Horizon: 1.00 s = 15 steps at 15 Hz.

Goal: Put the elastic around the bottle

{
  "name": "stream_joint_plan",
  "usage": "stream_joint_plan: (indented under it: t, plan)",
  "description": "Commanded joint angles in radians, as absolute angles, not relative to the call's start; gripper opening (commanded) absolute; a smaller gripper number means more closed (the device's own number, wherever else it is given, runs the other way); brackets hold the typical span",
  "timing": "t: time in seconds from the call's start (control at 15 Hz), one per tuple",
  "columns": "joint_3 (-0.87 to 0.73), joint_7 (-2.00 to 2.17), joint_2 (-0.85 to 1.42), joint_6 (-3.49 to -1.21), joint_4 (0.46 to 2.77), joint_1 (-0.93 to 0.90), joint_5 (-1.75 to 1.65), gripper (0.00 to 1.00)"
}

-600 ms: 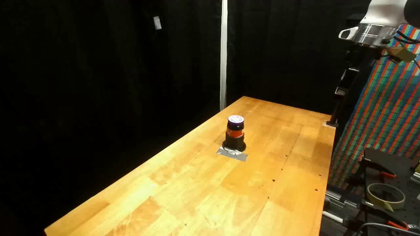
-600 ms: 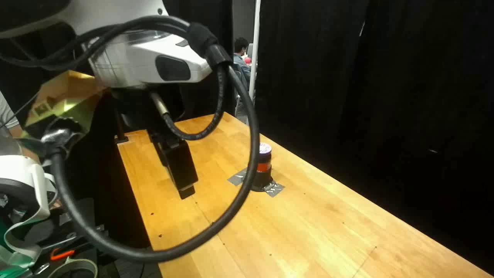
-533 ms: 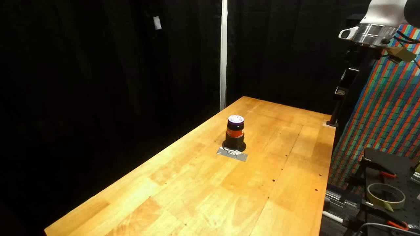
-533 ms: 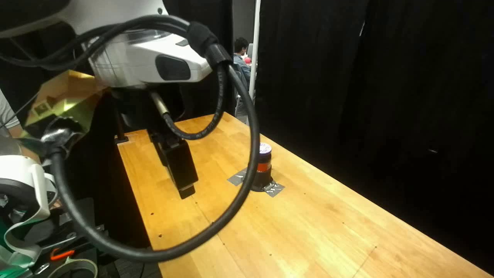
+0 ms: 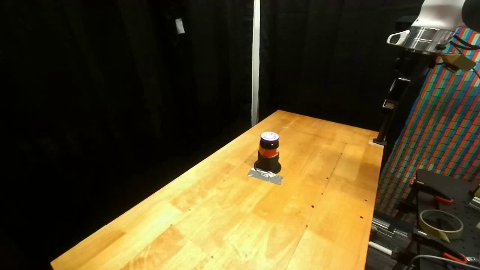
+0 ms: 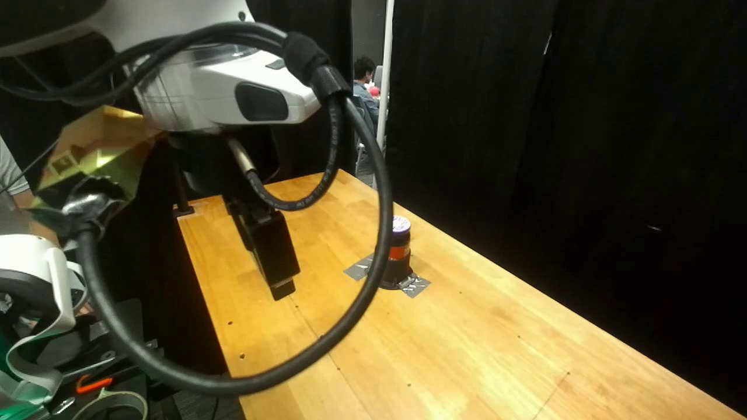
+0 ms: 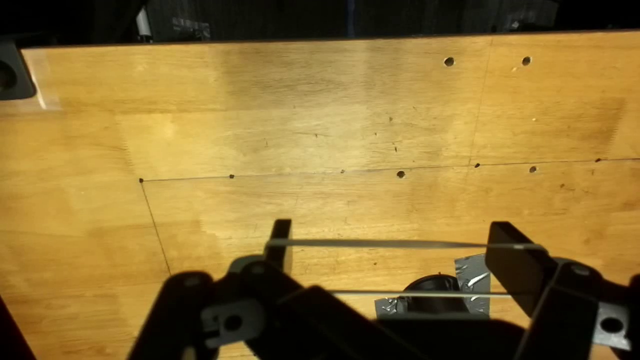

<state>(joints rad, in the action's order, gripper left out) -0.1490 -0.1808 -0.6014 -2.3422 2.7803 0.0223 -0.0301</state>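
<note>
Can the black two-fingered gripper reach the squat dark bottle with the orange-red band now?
Probably, yes: the gripper hangs above the same yellowish wooden table as the bottle, and no obstacle shows between them.

Table (image 5: 225,217) was smooth, glossy wood; curtain (image 5: 112,120) at its ten o'clock in an exterior view, matt cloth. Grey tape (image 5: 266,177) at six o'clock from the bottle (image 5: 269,150) shone, crinkled. Elastic (image 7: 380,244), wrist view, looked smooth, faintly glossy.

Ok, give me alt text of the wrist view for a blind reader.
A thin pale elastic band stretches across the open black gripper, above a light wooden table. Lower right, grey tape flanks a partly hidden round black base.
</note>
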Motion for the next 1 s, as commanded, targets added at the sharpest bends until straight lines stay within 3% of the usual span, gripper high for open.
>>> stream_joint_plan:
  t: [0.0,0.6,0.93]
  plan:
    - [-0.107,-0.142,-0.575,-2.341,2.757,0.031,-0.032,1.00]
    - [0.166,0.139,-0.147,-2.344,2.382,-0.044,-0.118,1.00]
    - [0.181,0.281,0.118,-2.415,2.123,-0.078,-0.243,1.00]
